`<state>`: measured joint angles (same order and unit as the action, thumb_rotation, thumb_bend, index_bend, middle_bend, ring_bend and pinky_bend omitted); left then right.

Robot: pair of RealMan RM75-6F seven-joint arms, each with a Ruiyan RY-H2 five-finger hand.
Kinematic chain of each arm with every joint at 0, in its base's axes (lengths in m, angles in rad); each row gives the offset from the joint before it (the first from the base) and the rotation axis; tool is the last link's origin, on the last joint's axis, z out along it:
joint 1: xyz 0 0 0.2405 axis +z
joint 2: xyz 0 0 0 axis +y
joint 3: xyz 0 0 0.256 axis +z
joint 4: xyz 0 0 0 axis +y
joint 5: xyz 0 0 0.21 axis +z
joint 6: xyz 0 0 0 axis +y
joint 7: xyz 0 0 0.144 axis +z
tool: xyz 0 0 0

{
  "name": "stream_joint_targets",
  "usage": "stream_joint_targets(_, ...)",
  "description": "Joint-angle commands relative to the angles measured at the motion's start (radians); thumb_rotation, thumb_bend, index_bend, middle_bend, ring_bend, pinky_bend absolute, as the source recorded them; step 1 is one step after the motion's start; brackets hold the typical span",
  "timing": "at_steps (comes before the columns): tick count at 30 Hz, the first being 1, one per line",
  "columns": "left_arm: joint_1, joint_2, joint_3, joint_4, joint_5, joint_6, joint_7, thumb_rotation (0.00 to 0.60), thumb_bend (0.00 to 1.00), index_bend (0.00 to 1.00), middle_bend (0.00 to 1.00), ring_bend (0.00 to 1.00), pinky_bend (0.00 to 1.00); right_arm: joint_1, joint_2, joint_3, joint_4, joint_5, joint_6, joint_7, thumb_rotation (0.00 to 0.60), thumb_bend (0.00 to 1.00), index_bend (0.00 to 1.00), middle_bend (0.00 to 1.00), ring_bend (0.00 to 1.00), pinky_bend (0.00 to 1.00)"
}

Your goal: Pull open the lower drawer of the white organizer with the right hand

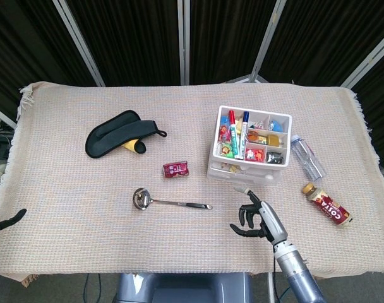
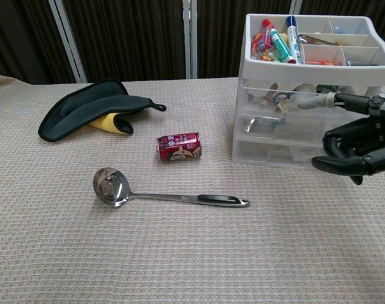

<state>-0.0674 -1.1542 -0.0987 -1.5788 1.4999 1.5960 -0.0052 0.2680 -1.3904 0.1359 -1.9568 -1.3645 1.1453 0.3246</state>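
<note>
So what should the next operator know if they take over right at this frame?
Right robot hand: open, holding nothing, raised above the table, apart from the white organizer.
Left robot hand: only its tip shows at the far left edge; state unclear.
Lower drawer: looks shut, flush with the organizer's front.
Done: nothing visible on the drawer.
Left: bring the right robot hand to the lower drawer's front, hook it, pull it open.

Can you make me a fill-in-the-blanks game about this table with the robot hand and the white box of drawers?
1. The can lying on its side is colored ____.
2. The ladle lies in front of the ____.
3. The yellow thing peeks out from under the black ____.
4. The right hand holds ____.

Missing words: red; can; mitt; nothing
</note>
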Motion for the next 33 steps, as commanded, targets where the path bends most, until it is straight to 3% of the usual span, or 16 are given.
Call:
stream_joint_targets(1, 0.001, 0.000, 0.000, -0.001, 0.001, 0.002, 0.001, 0.600, 0.11, 0.00, 0.00, 0.00, 0.00, -0.004, 0.022, 0.009, -0.025, 0.014, 0.050, -0.127, 0.600, 0.16, 0.18, 0.71, 0.79, 0.68)
stream_joint_targets(6, 0.002, 0.001, -0.001, -0.002, -0.002, 0.002, 0.000, 0.600, 0.11, 0.00, 0.00, 0.00, 0.00, 0.026, 0.032, 0.066, -0.037, 0.137, 0.069, -0.301, 0.600, 0.16, 0.18, 0.71, 0.79, 0.68)
stream_joint_targets(12, 0.000, 0.001, -0.003, 0.000, -0.005, -0.001, -0.002, 0.600, 0.11, 0.00, 0.00, 0.00, 0.00, 0.058, 0.049, 0.133, -0.060, 0.256, 0.086, -0.378, 0.600, 0.16, 0.18, 0.71, 0.79, 0.68)
stream_joint_targets(21, 0.002, -0.001, -0.006, 0.000, -0.006, 0.005, -0.002, 0.600, 0.11, 0.00, 0.00, 0.00, 0.00, 0.089, 0.050, 0.156, -0.061, 0.347, 0.083, -0.435, 0.600, 0.16, 0.23, 0.71, 0.79, 0.68)
stream_joint_targets(33, 0.002, 0.000, -0.005, -0.001, -0.005, 0.004, -0.004, 0.600, 0.11, 0.00, 0.00, 0.00, 0.00, 0.115, 0.042, 0.147, -0.044, 0.408, 0.072, -0.472, 0.600, 0.16, 0.31, 0.71, 0.79, 0.68)
